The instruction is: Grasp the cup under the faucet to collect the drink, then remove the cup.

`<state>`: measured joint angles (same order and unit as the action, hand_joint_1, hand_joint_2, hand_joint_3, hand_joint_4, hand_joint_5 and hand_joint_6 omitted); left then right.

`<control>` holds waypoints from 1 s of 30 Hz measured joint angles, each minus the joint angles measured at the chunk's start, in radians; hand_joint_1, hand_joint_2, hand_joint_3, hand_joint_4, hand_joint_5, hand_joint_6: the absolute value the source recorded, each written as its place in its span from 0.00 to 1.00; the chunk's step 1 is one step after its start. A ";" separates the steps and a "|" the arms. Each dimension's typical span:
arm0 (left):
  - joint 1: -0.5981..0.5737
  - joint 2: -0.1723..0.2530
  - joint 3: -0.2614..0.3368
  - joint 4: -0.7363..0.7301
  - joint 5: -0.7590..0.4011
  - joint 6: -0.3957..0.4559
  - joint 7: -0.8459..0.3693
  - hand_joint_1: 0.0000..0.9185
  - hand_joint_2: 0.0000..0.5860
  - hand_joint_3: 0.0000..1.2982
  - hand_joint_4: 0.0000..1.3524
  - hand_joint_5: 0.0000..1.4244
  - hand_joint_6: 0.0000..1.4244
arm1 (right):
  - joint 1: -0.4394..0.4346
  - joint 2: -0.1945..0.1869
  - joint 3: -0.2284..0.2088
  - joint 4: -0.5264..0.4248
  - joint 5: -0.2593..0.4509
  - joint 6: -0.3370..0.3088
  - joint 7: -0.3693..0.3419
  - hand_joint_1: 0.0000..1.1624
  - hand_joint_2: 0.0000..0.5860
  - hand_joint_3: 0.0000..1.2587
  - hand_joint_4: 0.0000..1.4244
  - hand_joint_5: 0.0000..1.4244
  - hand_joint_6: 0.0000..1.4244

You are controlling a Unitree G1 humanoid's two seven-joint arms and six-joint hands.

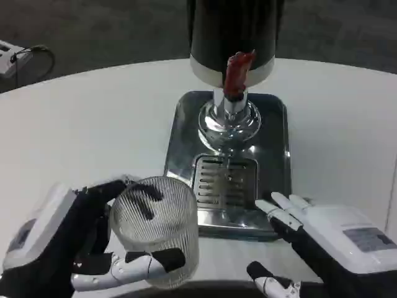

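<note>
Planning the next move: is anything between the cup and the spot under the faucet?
Nothing visible. The left robot hand holds the cup just left of the drip tray; the grate below the faucet is bare.

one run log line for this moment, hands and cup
left hand: holds ribbed glass cup | cup: off drip tray, left of grate | right hand: open beside tray | faucet: no cup under it
</note>
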<state>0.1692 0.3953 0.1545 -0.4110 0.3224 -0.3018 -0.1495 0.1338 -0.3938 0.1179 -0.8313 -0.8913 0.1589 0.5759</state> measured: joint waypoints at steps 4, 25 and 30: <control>-0.002 0.001 0.000 0.000 0.000 0.000 0.000 0.51 0.14 0.79 0.81 0.93 1.00 | -0.001 0.000 0.000 0.000 0.000 0.002 0.000 0.26 0.77 0.07 0.00 0.00 0.00; -0.042 -0.005 -0.009 0.047 0.007 0.005 0.001 0.51 0.14 0.80 0.81 0.93 1.00 | 0.025 0.030 -0.022 -0.026 0.021 0.031 0.001 0.26 0.77 0.07 0.00 0.00 0.00; -0.088 -0.038 -0.028 0.092 0.043 0.033 0.028 0.51 0.14 0.80 0.81 0.93 1.00 | 0.062 0.031 -0.060 -0.055 0.036 0.032 0.001 0.26 0.77 0.08 0.00 0.00 0.01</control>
<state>0.0808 0.3578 0.1269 -0.3193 0.3655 -0.2692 -0.1218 0.1953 -0.3627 0.0578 -0.8867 -0.8549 0.1909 0.5764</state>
